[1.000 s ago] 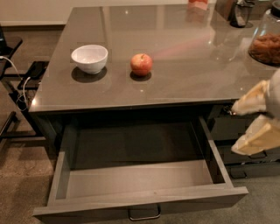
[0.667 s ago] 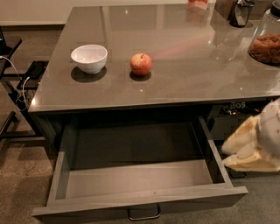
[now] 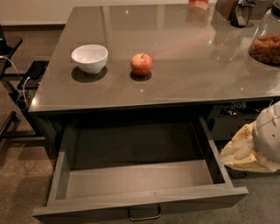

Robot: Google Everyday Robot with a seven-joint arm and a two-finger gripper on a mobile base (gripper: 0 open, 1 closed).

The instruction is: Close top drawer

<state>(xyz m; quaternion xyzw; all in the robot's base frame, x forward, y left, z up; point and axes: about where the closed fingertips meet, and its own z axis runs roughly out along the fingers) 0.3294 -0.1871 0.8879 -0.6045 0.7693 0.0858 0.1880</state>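
The top drawer [image 3: 188,197] is a wide dark-grey drawer under the counter [image 3: 188,74]. It is pulled far out toward me, and its paler grey inside holds nothing. Its small metal loop handle [image 3: 144,213] sits mid-front at the bottom edge of the view. My gripper [image 3: 239,153] is a cream-coloured shape at the right, just outside the drawer's right side wall and below the counter edge. It is apart from the drawer front and the handle. The rounded white arm part [image 3: 269,133] behind it runs out of view.
A white bowl [image 3: 89,57] and a red apple [image 3: 141,64] sit on the counter's left half. A glass jar [image 3: 266,43] and a dark object [image 3: 239,13] stand at the back right. A black stand with cables [image 3: 19,83] is on the floor at the left.
My gripper has dropped from counter-edge height to beside the drawer's right wall and drawn slightly left. The drawer, bowl and apple have not moved.
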